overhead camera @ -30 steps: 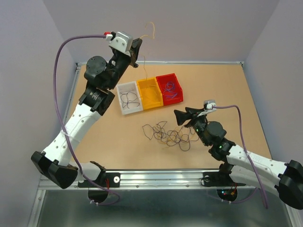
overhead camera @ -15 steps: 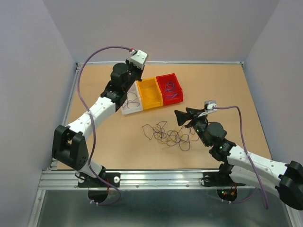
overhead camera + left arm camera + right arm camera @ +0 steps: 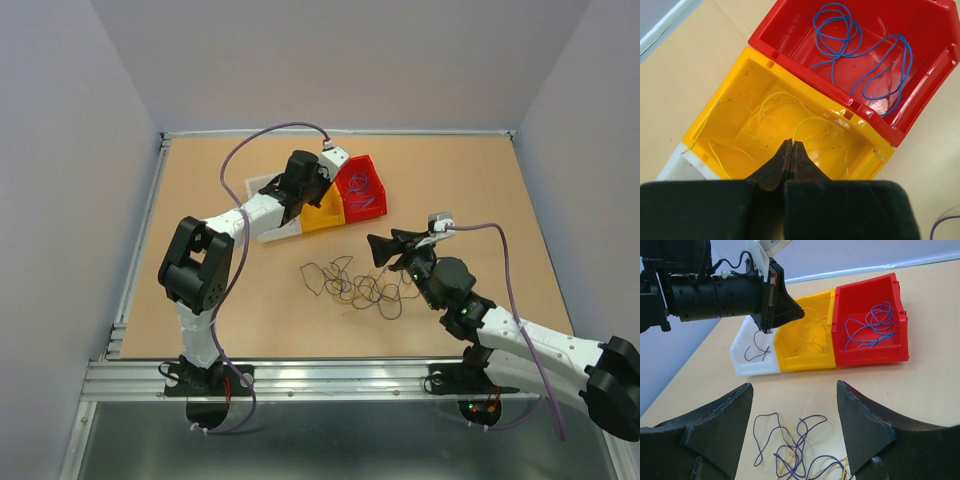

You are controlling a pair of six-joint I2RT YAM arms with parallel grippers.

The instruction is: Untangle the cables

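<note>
Over the yellow bin (image 3: 725,117), left fingers (image 3: 782,161) press together, perhaps pinching a yellow wire (image 3: 805,122); right fingers (image 3: 715,422) spread wide, cables (image 3: 790,452) partly cut off between them.

Tan table (image 3: 480,180) across mid-frame. Carries white bin (image 3: 752,357), yellow bin (image 3: 325,215) and red bin (image 3: 362,190) touching in a row, upper centre. Cables (image 3: 355,285) tangled at centre, apart from these.

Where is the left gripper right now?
In the left wrist view the left gripper, shut, hangs over the yellow bin, near the wall beside the white bin; the red bin sits on the yellow bin's far side.
</note>
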